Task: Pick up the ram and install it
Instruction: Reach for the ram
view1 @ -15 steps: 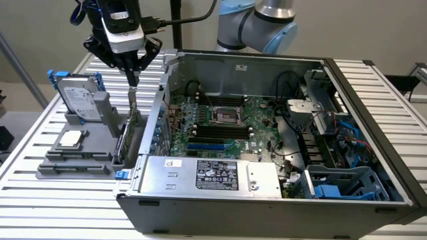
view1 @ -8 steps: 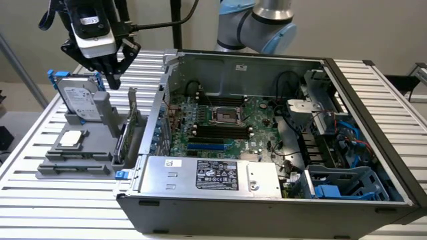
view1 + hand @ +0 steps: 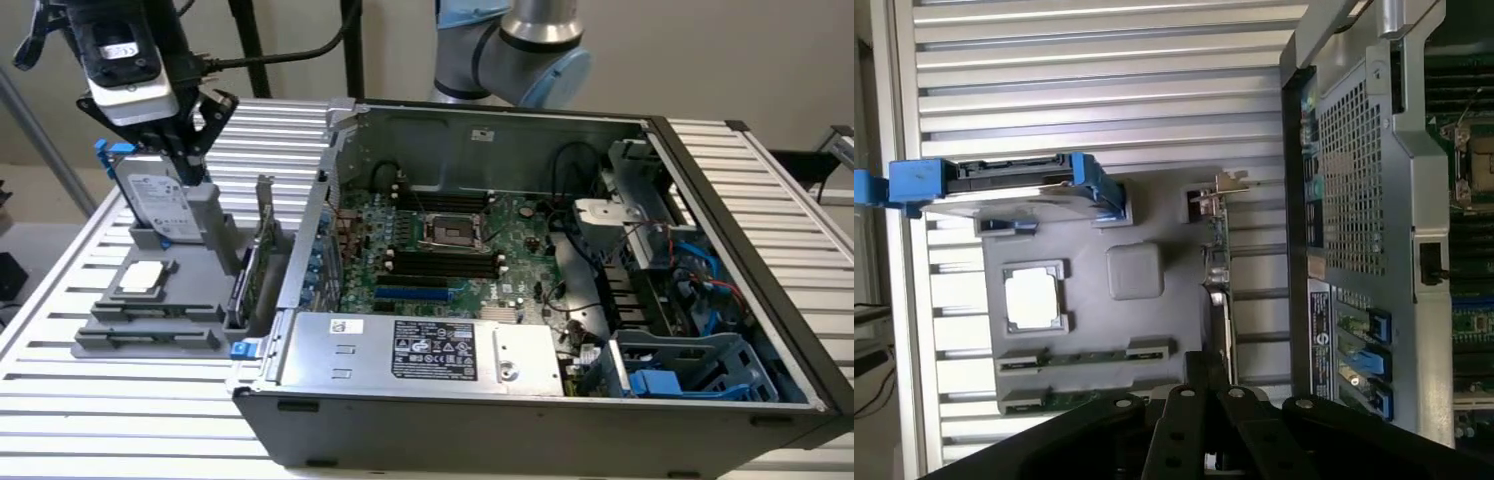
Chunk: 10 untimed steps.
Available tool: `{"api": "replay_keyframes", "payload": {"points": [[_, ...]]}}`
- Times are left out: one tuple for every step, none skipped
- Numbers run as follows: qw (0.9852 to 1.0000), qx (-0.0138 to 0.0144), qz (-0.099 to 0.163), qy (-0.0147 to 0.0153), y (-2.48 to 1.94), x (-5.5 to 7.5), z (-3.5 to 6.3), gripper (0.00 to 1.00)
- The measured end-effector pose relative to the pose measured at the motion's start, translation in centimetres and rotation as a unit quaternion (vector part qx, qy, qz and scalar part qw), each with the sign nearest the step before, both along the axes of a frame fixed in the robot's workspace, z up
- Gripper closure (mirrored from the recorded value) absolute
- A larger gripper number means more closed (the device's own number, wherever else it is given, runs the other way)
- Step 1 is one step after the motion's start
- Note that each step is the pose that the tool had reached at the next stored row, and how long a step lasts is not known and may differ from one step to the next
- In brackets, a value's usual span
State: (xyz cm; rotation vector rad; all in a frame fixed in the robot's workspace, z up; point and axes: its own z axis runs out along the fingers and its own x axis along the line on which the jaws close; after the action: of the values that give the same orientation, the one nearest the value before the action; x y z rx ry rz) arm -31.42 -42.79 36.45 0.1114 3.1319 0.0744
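Counter: a slatted metal counter (image 3: 80, 400) carries everything.
Case: an open computer case (image 3: 534, 420) takes up the exterior view's right, with the motherboard (image 3: 461, 215) lying flat inside it.
Holder: a gray parts holder (image 3: 1154, 320) sits just beside the case on the exterior view's left. It carries an upright hard drive (image 3: 158, 200) at its far end, a processor chip (image 3: 140, 280) in the middle and an expansion card (image 3: 254, 260) standing on its right edge.
Slots: the long black slots (image 3: 441, 262) on the motherboard look empty, though from this angle that is hard to confirm.
Ram: the ram (image 3: 1086, 356) rests on edge in a groove at the near end of the holder. It is a long, thin, dark green strip caught between gray clips. A second similar strip appears to lie in the groove beside it.
Pincer: the pincer (image 3: 187, 160) is closed on nothing. It hangs over the far end of the holder by the hard drive, well apart from the ram.
Progress: nothing is done yet. The ram is neither picked up nor seated, so both the pick-up and the installation are left.
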Motion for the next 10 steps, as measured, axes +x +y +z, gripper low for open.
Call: {"api": "replay_keyframes", "payload": {"points": [[1.0000, 0.0000, 0.000, 0.0000, -0.05, -0.5, -0.07, 0.89], [1.0000, 0.0000, 0.000, 0.0000, -0.10, -0.9, -0.14, 0.89], [1.0000, -0.0001, 0.000, 0.0000, -0.14, -1.4, -0.19, 0.89], [1.0000, -0.0001, 0.000, 0.0000, -0.19, -1.8, -0.26, 0.89], [1.0000, -0.0001, 0.000, 0.0000, -0.23, -2.3, -0.33, 0.89], [1.0000, -0.0001, 0.000, 0.0000, -0.28, -2.7, -0.39, 0.89], [1.0000, -0.0002, 0.000, 0.0000, -0.32, -3.2, -0.45, 0.89], [1.0000, -0.0002, 0.000, -0.0001, -0.37, -3.6, -0.52, 0.89], [1.0000, -0.0002, 0.000, -0.0001, -0.42, -4.1, -0.58, 0.89], [1.0000, -0.0003, 0.000, 0.0000, -0.46, -4.6, -0.64, 0.89]]}}
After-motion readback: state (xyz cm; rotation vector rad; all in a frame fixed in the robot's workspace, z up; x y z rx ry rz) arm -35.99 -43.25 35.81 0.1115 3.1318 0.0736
